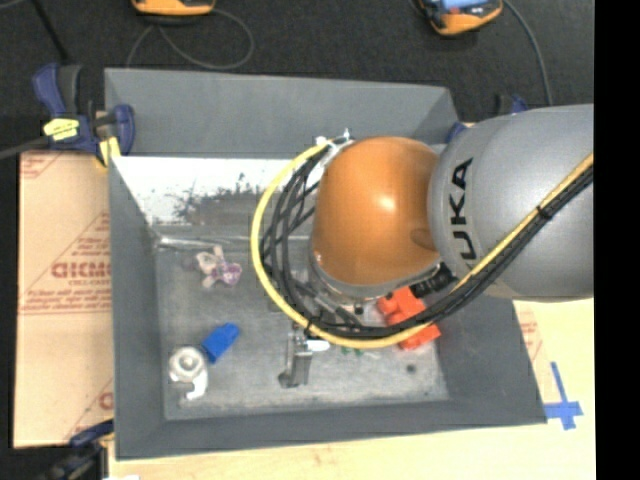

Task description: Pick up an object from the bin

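The hand (296, 366) is low in the bin (135, 298), just below the middle of the frame, its dark metal tip down at the grey floor. Whether it is spread or pressed together cannot be told from this angle, and nothing can be seen pinched in it. The floor right at its tip looks bare.

The nearest loose thing is a small blue wedge-shaped piece (221, 341), to the left of the hand and apart from it, lying on the floor in the lower left part of the bin. Just beside the blue piece, further to the lower left, lies a white ring-shaped piece (187, 368). Higher up on the left side of the floor, well apart from the hand, lies a pale purple piece (217, 267) of uneven shape. To the right of the hand, partly under the arm, an orange-red piece (402, 308) shows; whether it lies loose on the floor cannot be told.

Above the hand sits the rounded orange cover (370, 218), in the centre of the frame. A loop of yellow and black cables (262, 238) curves round its left side. The grey arm (520, 218) comes in from the right edge.
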Controlling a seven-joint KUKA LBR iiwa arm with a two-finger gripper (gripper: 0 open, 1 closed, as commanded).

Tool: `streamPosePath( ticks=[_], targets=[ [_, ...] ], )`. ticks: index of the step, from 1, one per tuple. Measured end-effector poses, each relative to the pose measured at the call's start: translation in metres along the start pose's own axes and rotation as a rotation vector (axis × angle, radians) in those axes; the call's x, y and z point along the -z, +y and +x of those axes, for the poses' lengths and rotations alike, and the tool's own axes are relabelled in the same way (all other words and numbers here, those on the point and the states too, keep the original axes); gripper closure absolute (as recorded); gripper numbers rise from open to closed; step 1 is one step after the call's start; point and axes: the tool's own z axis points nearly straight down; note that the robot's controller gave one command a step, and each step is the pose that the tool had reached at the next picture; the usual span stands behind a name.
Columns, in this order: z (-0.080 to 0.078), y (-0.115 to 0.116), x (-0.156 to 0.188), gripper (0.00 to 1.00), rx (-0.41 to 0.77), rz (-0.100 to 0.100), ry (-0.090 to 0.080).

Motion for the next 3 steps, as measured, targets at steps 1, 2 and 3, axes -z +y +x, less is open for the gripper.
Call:
streamPosePath(
  ticks=[1,2,3],
  targets=[
    [-0.048,0.059,-0.154,0.0,0.515,0.002,-0.004],
    [-0.056,0.038,-0.121,0.0,0.849,0.004,-0.011],
    [-0.076,0.049,-0.12,0.0,1.278,0.004,-0.01]
  ],
)
